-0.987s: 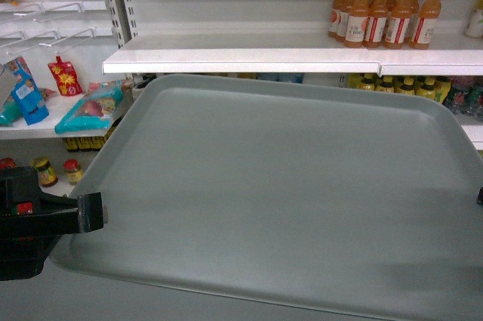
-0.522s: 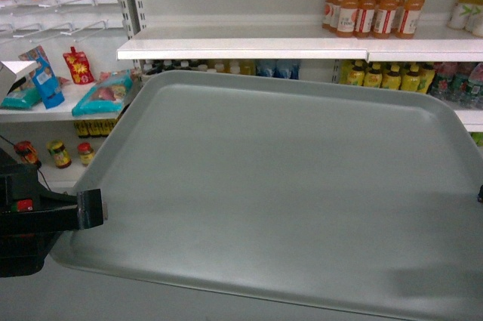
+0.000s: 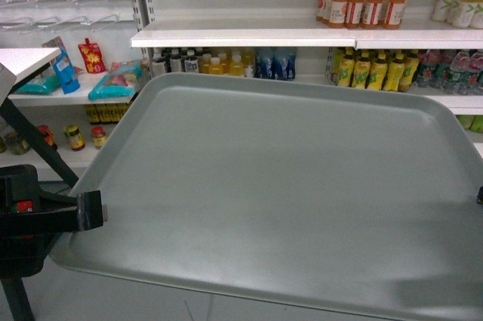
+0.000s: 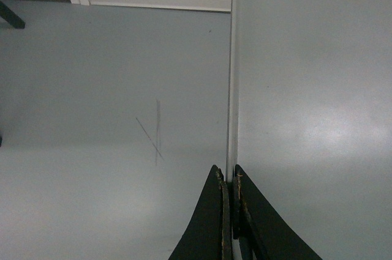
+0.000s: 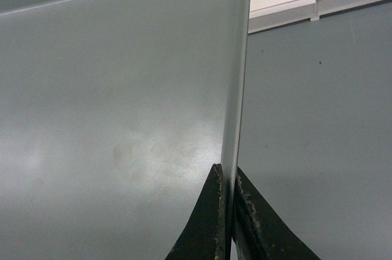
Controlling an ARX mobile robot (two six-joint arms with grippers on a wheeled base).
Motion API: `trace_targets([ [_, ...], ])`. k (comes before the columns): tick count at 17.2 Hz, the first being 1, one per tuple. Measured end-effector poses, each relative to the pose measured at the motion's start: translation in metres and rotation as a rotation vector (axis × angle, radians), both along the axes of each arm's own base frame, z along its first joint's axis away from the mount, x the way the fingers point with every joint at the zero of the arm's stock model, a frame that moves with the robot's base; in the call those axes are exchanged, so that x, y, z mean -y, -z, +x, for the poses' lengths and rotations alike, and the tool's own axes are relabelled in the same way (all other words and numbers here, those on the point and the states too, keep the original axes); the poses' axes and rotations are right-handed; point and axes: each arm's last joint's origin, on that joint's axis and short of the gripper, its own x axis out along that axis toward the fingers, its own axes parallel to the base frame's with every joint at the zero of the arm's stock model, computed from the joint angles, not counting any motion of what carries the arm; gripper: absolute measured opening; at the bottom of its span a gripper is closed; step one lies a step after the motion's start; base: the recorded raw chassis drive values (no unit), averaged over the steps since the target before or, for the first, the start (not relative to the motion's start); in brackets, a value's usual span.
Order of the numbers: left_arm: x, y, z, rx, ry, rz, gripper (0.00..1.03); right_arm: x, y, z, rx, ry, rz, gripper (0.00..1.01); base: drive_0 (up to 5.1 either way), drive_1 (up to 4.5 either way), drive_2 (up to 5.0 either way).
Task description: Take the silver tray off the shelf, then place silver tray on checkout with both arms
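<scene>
Matte grey rectangular silver tray [image 3: 279, 192] hanging level in the air clear of the glossy white shelf [image 3: 241, 35], black left gripper [image 4: 229, 177] pinching its left rim, black right gripper [image 5: 227, 177] clamping its right rim, orange bottles [image 3: 362, 1] standing on the shelf behind

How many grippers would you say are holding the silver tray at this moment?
2. The left gripper is shut on the silver tray at its left rim, and the right gripper is shut on its right rim; in the head view the right one barely shows.
</scene>
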Motion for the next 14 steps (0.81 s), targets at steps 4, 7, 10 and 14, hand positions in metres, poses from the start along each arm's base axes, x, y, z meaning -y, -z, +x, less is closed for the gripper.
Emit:
trace_targets([
  [4,0.0000,-0.0001,0.0001,0.001,0.000,0.000,0.02,0.0000,-0.0003,0.0002,0.004,0.000,0.000,0.03,0.1,-4.08,4.2],
  [7,0.0000,-0.0001,0.0000,0.001,0.000,0.000,0.02,0.0000,-0.0005,0.0002,0.005,0.000,0.000,0.03,0.1,-4.11,4.2],
  [10,0.0001,-0.0003,0.0002,0.003,0.000,-0.001,0.02,0.0000,-0.0004,0.0002,0.005,0.000,0.000,0.03,0.1,-4.08,4.3],
  [14,-0.0001,-0.0008,-0.0003,0.004,0.000,-0.001,0.02,0.0000,-0.0004,-0.0007,0.003,0.000,0.000,0.03,0.0,-1.96,2.1],
])
